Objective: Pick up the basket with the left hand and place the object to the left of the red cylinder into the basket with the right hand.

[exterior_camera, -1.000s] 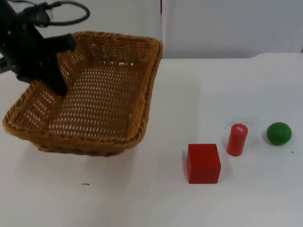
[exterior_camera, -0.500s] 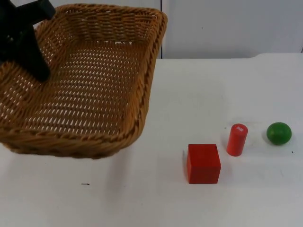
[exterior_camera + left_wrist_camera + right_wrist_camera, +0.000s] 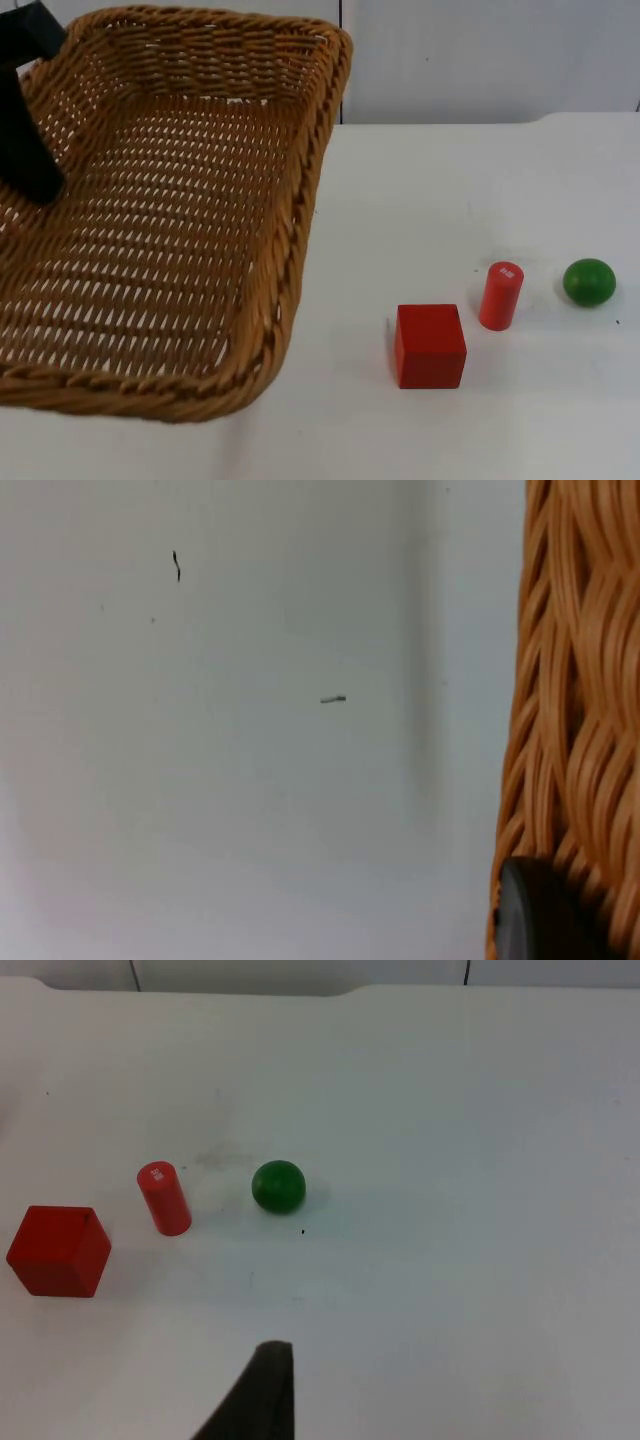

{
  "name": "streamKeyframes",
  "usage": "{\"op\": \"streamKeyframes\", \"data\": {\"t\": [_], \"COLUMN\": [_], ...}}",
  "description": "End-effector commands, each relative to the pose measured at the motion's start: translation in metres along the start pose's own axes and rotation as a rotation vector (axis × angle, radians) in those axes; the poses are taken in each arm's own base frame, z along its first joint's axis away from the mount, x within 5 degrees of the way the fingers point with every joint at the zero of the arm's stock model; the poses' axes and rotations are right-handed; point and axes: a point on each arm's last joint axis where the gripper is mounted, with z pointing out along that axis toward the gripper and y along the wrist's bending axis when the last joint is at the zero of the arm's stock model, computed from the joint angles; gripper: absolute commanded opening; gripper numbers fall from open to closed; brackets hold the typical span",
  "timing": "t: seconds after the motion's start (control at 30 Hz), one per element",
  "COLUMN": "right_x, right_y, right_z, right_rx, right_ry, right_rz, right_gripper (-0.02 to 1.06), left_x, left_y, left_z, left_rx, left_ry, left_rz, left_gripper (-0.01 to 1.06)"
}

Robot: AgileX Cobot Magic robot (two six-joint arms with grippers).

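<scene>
White tabletop (image 3: 420,190) bearing three objects in a loose row — a red cube (image 3: 430,346), just beside it an upright red cylinder (image 3: 500,295), then a green ball (image 3: 589,282) — all apart.

basket (image 3: 190,250): tan-orange wicker, open weave
cube (image 3: 430,346): red
cylinder (image 3: 500,295): red, white mark on top
ball (image 3: 589,282): green
table (image 3: 450,190): white
left gripper (image 3: 25,120): black
</scene>
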Motion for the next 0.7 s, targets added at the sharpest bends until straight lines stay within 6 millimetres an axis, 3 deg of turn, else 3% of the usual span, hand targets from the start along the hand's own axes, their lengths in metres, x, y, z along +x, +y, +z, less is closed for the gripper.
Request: {"op": "streamKeyframes", "data": {"t": [0.0,0.33,0.67], "right_x": [-0.001,-0.001,-0.001], "right_y": [0.000,0.000,0.000], "right_z": [-0.001,-0.001,-0.001], "right_rx": [-0.001,-0.001,-0.001], "right_ry": [-0.013,-0.013,-0.013], "right_rz": [0.001,0.001,0.001], "right_gripper": [1.05,1.05,1.05], "left_x": [0.005,0.023,0.023], "left_y": [0.000,0.015,0.014], "left_z": [-0.004,-0.004,-0.003], "left_rx": [0.005,0.027,0.036], "left_ry": [-0.012,-0.029,-0.031], "left_rz": [0.002,-0.063,-0.066], "left_gripper": [0.00,0.00,0.00]}}
